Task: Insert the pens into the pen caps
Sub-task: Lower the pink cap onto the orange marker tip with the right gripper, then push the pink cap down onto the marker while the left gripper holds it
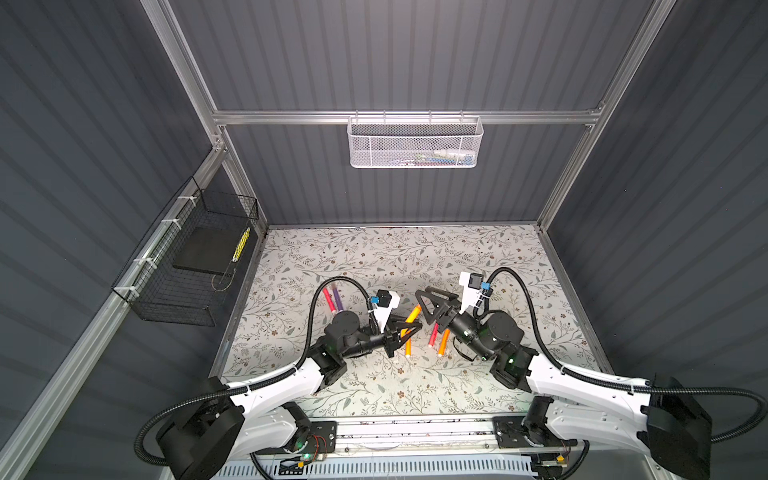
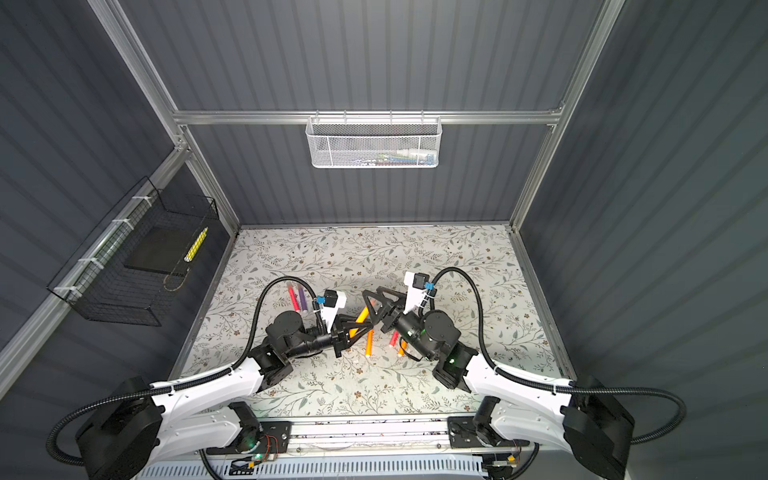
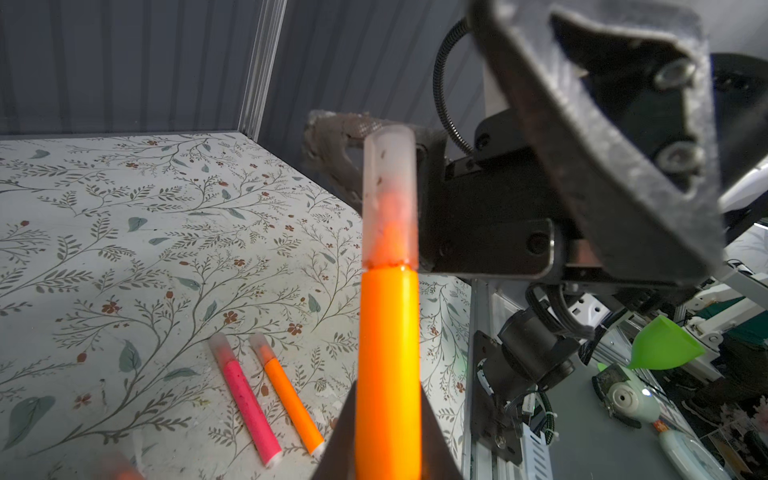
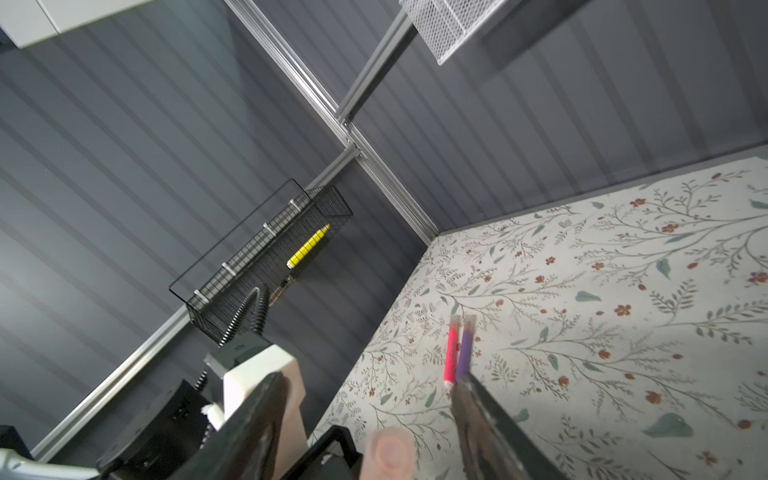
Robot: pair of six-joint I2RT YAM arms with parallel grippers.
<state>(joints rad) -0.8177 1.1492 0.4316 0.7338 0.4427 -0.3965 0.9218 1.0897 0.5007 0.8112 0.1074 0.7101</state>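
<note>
Left pincer (image 1: 415, 327) clamped on an orange pen (image 3: 388, 353), whose translucent pen cap (image 3: 390, 199) projects beyond its tips. Right pincer (image 4: 370, 386) has its jaws apart, the capped end lying between them.

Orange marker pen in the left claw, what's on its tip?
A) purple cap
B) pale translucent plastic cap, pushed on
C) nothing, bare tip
B: the left wrist view shows the pale translucent plastic cap seated flush on the orange marker pen held in the left claw.
</note>
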